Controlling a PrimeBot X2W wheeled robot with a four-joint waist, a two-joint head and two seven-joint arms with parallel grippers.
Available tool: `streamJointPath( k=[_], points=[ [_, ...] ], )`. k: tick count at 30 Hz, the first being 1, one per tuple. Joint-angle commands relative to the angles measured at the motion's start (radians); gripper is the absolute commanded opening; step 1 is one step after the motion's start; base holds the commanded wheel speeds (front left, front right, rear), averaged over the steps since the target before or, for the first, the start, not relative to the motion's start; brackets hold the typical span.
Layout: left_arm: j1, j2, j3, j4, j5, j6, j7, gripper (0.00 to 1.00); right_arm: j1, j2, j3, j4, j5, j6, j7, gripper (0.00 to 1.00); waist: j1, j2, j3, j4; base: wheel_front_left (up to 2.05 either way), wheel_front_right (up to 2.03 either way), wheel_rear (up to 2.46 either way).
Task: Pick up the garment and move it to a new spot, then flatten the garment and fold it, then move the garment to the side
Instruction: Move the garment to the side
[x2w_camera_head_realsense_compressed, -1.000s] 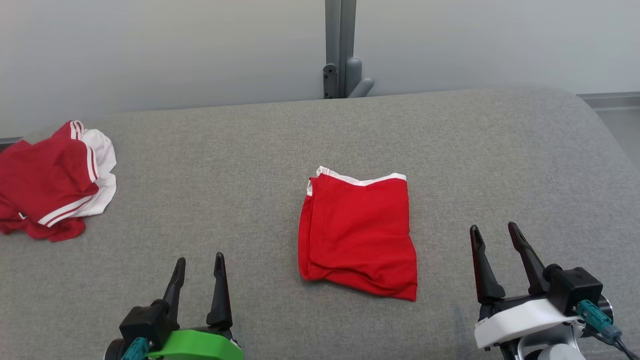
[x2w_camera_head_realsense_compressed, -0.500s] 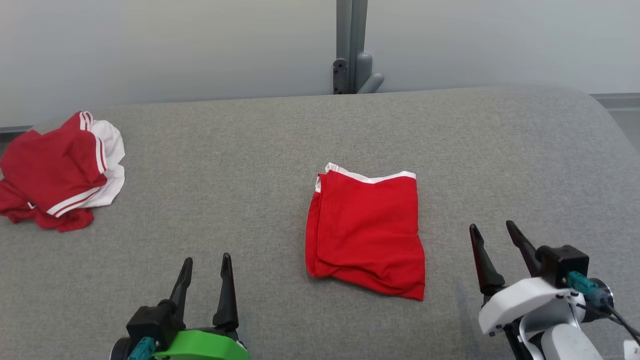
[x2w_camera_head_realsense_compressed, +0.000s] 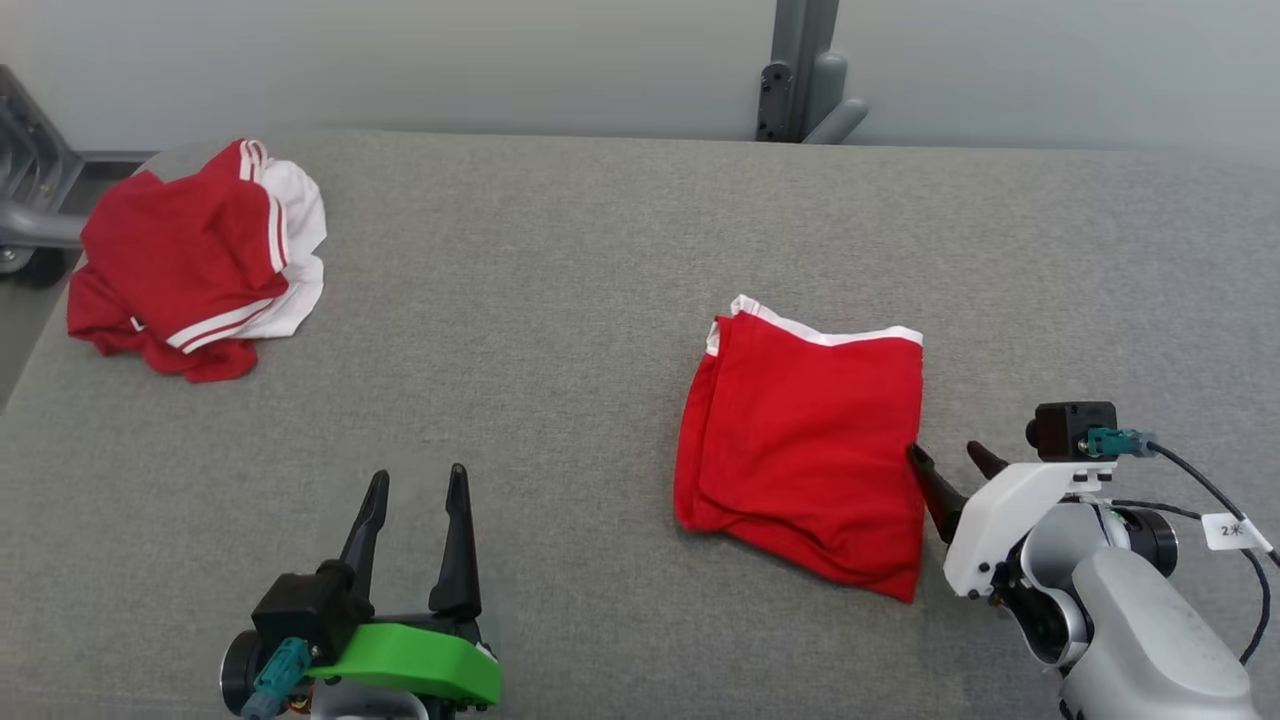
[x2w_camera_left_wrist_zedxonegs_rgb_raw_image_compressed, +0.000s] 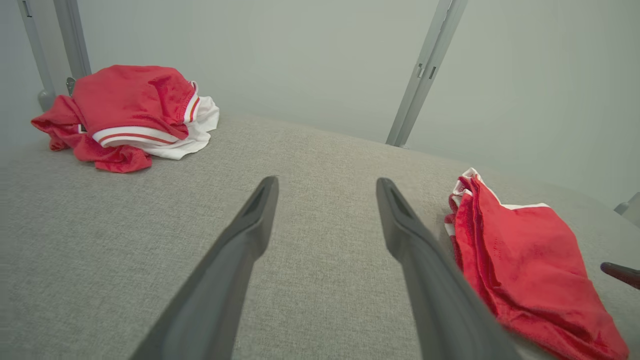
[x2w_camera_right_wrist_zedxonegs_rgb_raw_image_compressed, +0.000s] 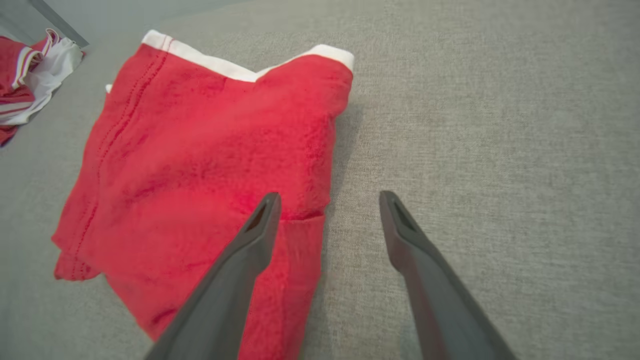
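A folded red garment with a white band along its far edge lies flat on the grey fabric surface, right of centre. My right gripper is open at the garment's right edge. In the right wrist view one finger stands over the red garment and the other over bare fabric, so the right gripper straddles that edge with nothing held. My left gripper is open near the front edge, left of the garment, and in its own wrist view the left gripper has only grey fabric between its fingers.
A crumpled red and white garment lies at the far left corner. A grey post rises behind the surface against the pale wall. A grey metal frame stands off the left end. Bare grey fabric stretches between the two garments.
The camera has turned, shifting the whole picture to the right. My right gripper has tipped down and come in to the folded garment's right edge. The left gripper has shifted a little to the left.
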Motion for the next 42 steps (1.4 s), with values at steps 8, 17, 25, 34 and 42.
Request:
streamJointPath(
  k=[8, 17, 25, 34, 42],
  points=[
    [-0.029, 0.003, 0.005, -0.010, 0.000, -0.001, 0.000, 1.00, -0.105, -0.057, 0.092, 0.110, 0.138, 0.000, 0.045, 1.00, 0.0000, 0.0000, 0.077, 0.075, 0.00, 0.00, 0.00],
    [-0.041, 0.003, -0.001, -0.017, -0.005, 0.007, 0.000, 1.00, -0.172, -0.090, 0.188, 0.168, 0.278, 0.000, 0.070, 0.18, 0.0000, 0.0000, 0.099, 0.079, 0.00, 0.00, 0.00],
    [-0.048, 0.003, -0.006, -0.025, 0.008, 0.002, 0.000, 1.00, -0.225, -0.156, 0.269, 0.151, 0.312, -0.001, 0.002, 0.00, 0.0000, 0.0000, 0.107, 0.021, 0.00, 0.00, 0.00],
    [-0.074, 0.003, -0.037, -0.038, 0.026, -0.009, 0.000, 1.00, -0.287, -0.234, 0.342, 0.136, 0.316, -0.001, 0.013, 0.00, 0.0000, 0.0000, 0.140, -0.138, 0.00, 0.00, 0.00],
    [-0.105, 0.004, -0.044, -0.037, 0.057, -0.025, 0.000, 1.00, -0.358, -0.235, 0.374, 0.131, 0.315, -0.001, 0.003, 0.00, 0.0000, 0.0000, 0.198, -0.324, 0.00, 0.00, 0.00]
  ],
)
